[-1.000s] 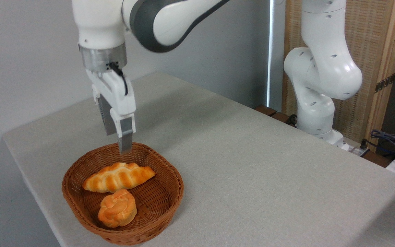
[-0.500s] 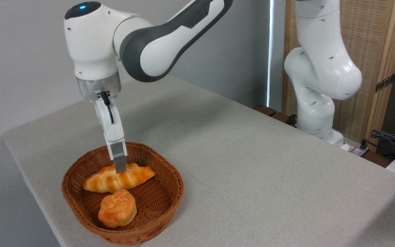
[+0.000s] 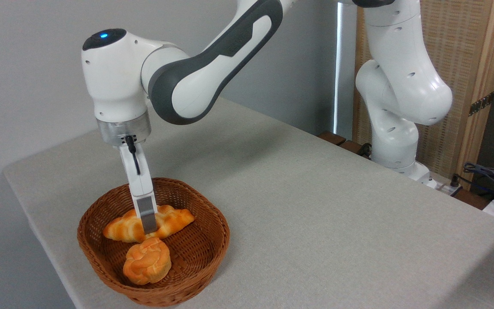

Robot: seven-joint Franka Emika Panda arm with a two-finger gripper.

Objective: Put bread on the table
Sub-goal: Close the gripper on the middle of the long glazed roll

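Gripper point(image 3: 147, 225) lowered over bread point(image 3: 167, 221) in wicker basket point(image 3: 212, 249), grip state indiscernible, round bun point(image 3: 147, 261) nearer, bench point(image 3: 315, 206) beneath.

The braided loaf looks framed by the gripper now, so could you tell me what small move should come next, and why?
Probably close the fingers. The gripper is down in the basket with a finger across the middle of the bread, which lies unlifted. Whether it is already shut cannot be told.
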